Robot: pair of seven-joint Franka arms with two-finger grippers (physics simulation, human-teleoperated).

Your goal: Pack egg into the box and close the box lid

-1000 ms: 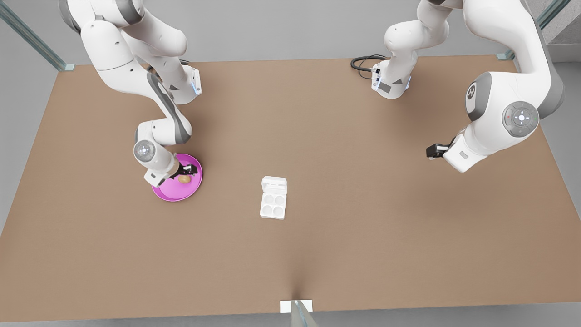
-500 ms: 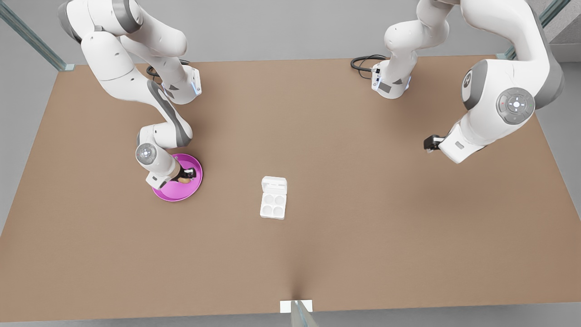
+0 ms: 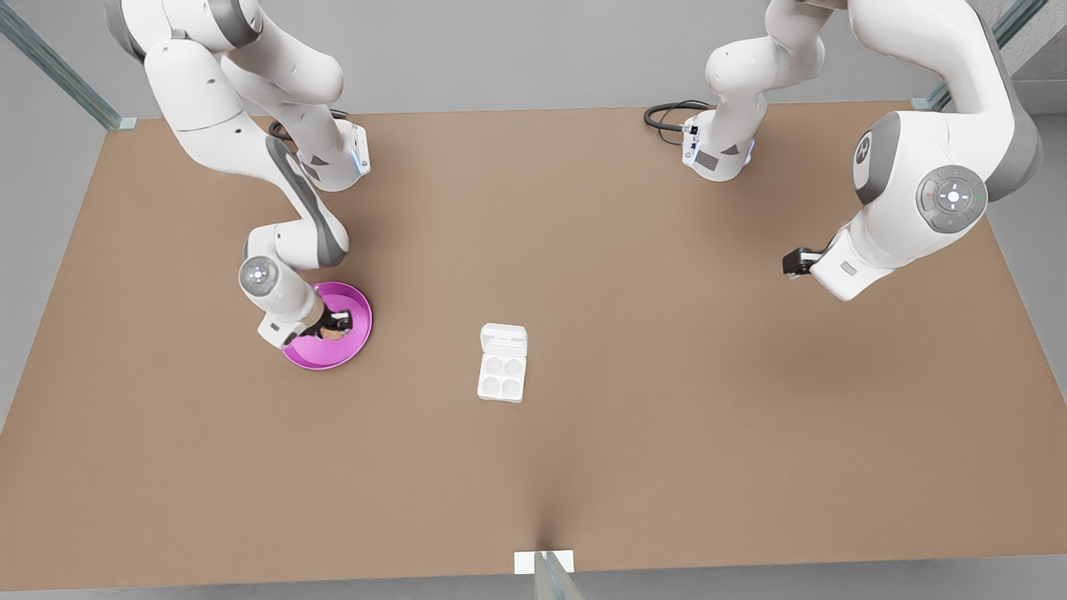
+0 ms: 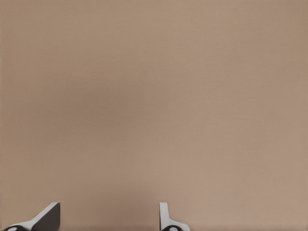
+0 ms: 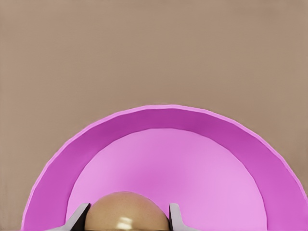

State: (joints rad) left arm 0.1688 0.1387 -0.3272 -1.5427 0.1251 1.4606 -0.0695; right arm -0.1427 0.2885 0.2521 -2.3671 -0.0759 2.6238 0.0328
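Egg (image 5: 126,211) sits on the pink plate (image 3: 354,333) at the front view's left, between the right hand's (image 3: 335,327) fingers (image 5: 175,216), which pinch its sides. Nothing is packed yet: the box (image 3: 502,375) lies mid-desk (image 3: 667,417), cups empty, box lid (image 3: 503,340) open. The left hand (image 3: 793,265) waits, spread, at far right. Lifting, carrying, placing and closing all remain.

A simulated robotics lab: two white Franka arms (image 3: 275,167) are mounted at the far edge of a plain brown bench (image 3: 633,350), with grey walls behind, metal frame struts (image 3: 58,75) at the corners and a black cable (image 3: 667,115).
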